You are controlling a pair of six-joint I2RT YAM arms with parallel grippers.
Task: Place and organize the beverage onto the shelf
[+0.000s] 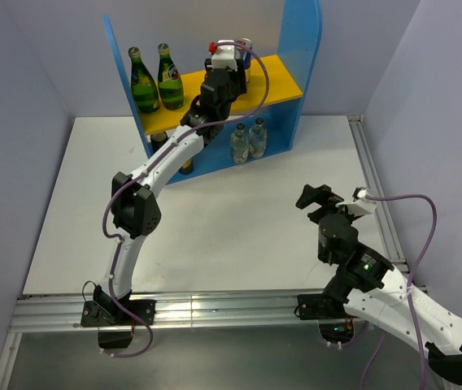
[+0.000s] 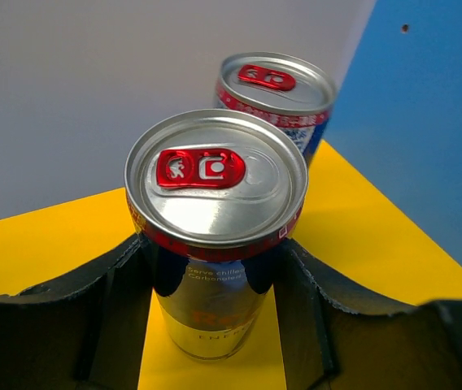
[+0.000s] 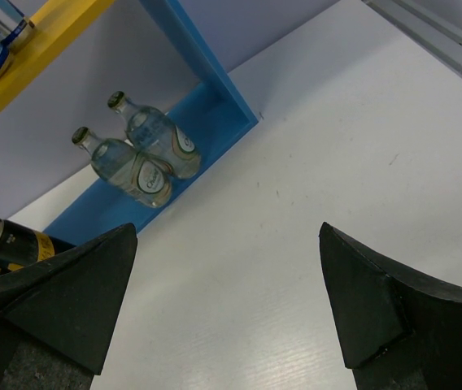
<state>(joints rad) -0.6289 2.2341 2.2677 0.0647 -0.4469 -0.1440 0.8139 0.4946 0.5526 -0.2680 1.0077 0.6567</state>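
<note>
The shelf (image 1: 302, 41) stands at the back of the table. My left gripper (image 1: 229, 63) reaches over its yellow upper board (image 1: 284, 77). In the left wrist view the gripper (image 2: 215, 260) is shut on a blue-and-silver can (image 2: 215, 187) that stands upright on the board (image 2: 377, 236). A second blue-and-silver can (image 2: 276, 85) stands just behind it, near the blue side panel. Two clear bottles (image 1: 248, 140) stand on the lower level at the right. Two dark cans (image 1: 186, 165) stand at the lower left, partly hidden by my arm. My right gripper (image 1: 319, 199) is open and empty above the table.
Two green bottles (image 1: 156, 79) stand on the left of the upper board. In the right wrist view the clear bottles (image 3: 137, 166) and a dark can (image 3: 11, 244) show beyond my open gripper (image 3: 224, 244). A metal rail (image 1: 373, 187) runs along the table's right edge.
</note>
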